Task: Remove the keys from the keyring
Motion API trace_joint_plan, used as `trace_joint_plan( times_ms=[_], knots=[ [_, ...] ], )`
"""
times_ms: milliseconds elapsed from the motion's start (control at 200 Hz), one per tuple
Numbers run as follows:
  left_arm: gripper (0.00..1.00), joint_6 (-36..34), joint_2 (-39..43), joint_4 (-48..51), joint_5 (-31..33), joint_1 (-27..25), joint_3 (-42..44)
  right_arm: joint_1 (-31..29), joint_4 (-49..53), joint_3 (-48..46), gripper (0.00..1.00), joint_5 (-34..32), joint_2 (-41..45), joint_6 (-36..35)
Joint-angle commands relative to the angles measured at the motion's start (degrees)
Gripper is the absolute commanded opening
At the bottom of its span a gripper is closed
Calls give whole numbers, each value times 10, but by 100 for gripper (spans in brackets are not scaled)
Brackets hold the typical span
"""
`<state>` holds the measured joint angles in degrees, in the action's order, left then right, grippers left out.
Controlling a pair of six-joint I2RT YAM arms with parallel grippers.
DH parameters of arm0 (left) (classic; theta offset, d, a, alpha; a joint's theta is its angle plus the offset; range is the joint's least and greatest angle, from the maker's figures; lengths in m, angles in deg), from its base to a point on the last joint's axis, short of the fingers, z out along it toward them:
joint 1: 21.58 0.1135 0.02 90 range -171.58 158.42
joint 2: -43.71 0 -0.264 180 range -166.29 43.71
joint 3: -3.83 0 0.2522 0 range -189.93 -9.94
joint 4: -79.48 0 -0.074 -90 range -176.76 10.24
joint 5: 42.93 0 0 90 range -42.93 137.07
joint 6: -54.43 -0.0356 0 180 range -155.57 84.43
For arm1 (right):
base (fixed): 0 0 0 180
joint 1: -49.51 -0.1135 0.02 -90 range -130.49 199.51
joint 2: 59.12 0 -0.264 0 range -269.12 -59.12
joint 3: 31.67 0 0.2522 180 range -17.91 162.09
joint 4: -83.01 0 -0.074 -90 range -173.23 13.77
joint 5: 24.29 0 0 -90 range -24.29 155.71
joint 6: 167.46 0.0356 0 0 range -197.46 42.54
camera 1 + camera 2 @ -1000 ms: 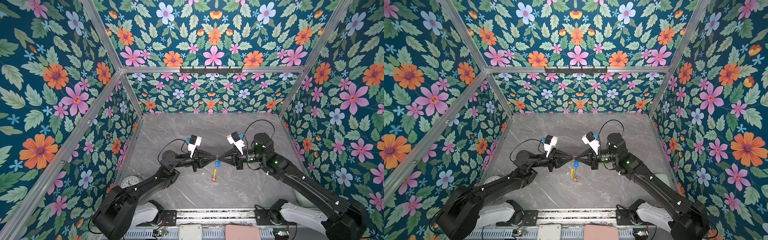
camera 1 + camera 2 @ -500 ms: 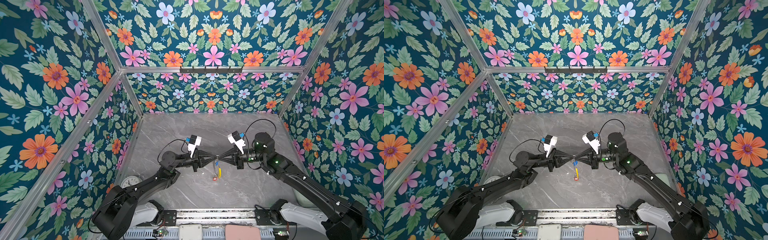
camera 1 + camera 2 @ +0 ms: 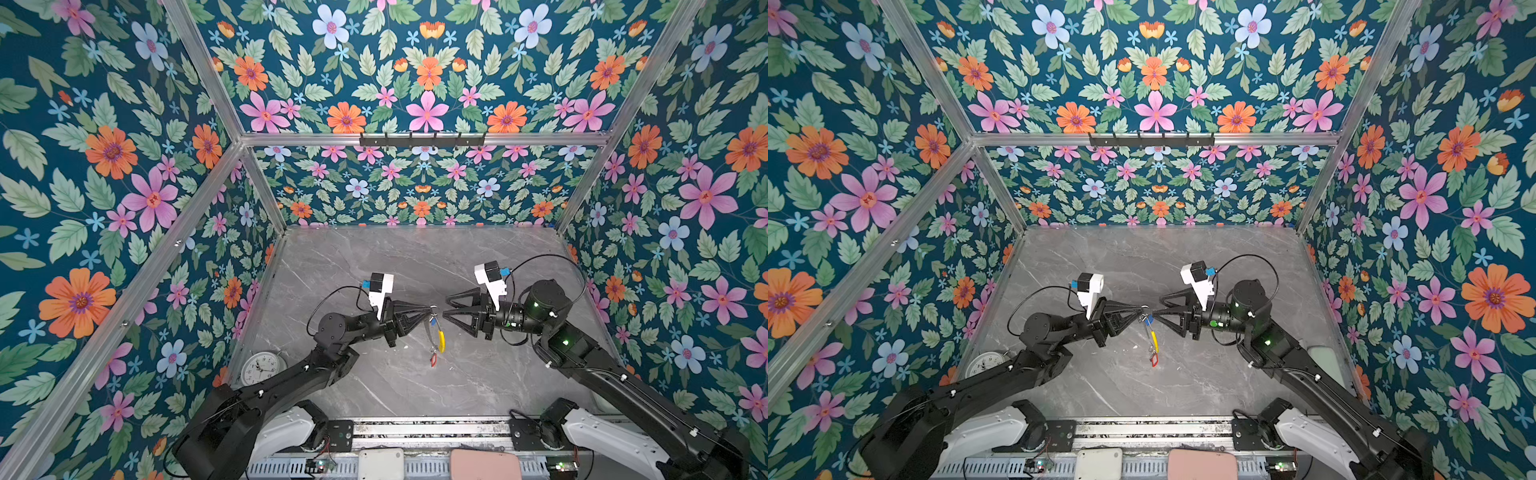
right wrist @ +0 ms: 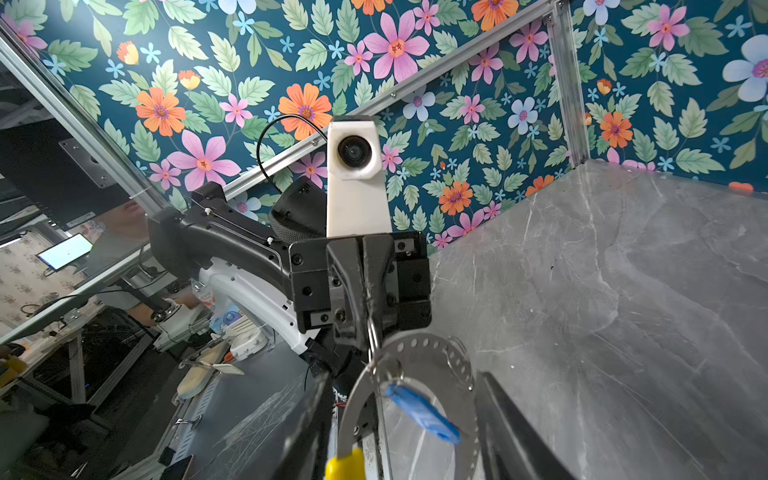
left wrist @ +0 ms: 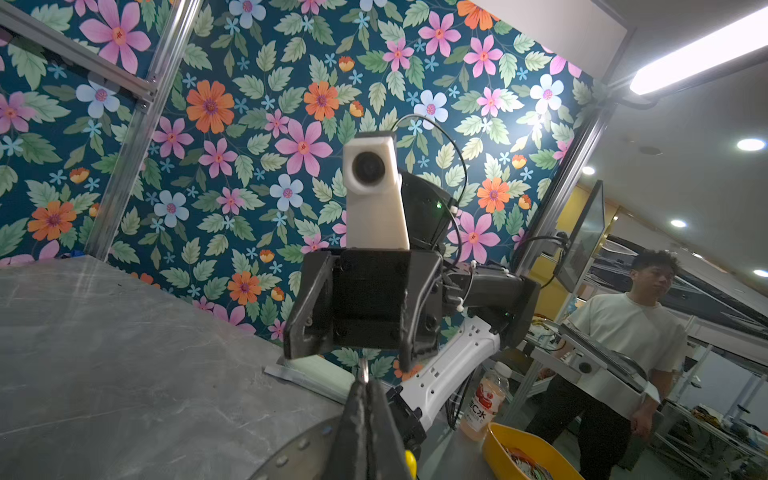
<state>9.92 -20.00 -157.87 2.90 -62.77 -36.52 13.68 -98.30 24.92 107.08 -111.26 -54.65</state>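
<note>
Left fingers (image 4: 351,291) pinched shut on top of the keyring (image 4: 419,353), which hangs above the table (image 3: 457,257). Right fingers (image 5: 307,316) apart, empty, just beside it. Risk: hoop swings, right grabs ring instead of blue-tag key (image 4: 419,413); a tug breaks the thin pinch and it drops.
</note>
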Motion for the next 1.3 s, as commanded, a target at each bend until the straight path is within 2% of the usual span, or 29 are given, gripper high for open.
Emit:
trace_joint_plan(
  times_ms=[0,210,455,565,790,905,995,1080,1295],
  knots=[
    [0,-36,12,-14,50,-11,0,-2,-72,-21,56,-55,13,33],
    [0,-92,40,27,100,-47,2,-7,-152,-52,56,-68,10,76],
    [0,-104,43,23,122,-63,8,-18,-255,-58,42,-12,-20,125],
    [0,-103,37,11,126,-66,9,-38,-251,-44,36,-2,-36,114],
    [0,-103,40,4,135,-67,15,-47,-250,-42,30,-6,-41,114],
    [0,-104,47,4,143,-68,22,-47,-250,-52,30,-19,-32,112],
    [0,-105,52,5,149,-67,26,-46,-250,-68,39,-47,-15,109],
    [0,-105,53,6,149,-67,27,-47,-247,-76,39,-58,0,106],
    [0,-106,48,5,154,-68,26,-47,-247,-59,35,-3,-17,118]
  ],
)
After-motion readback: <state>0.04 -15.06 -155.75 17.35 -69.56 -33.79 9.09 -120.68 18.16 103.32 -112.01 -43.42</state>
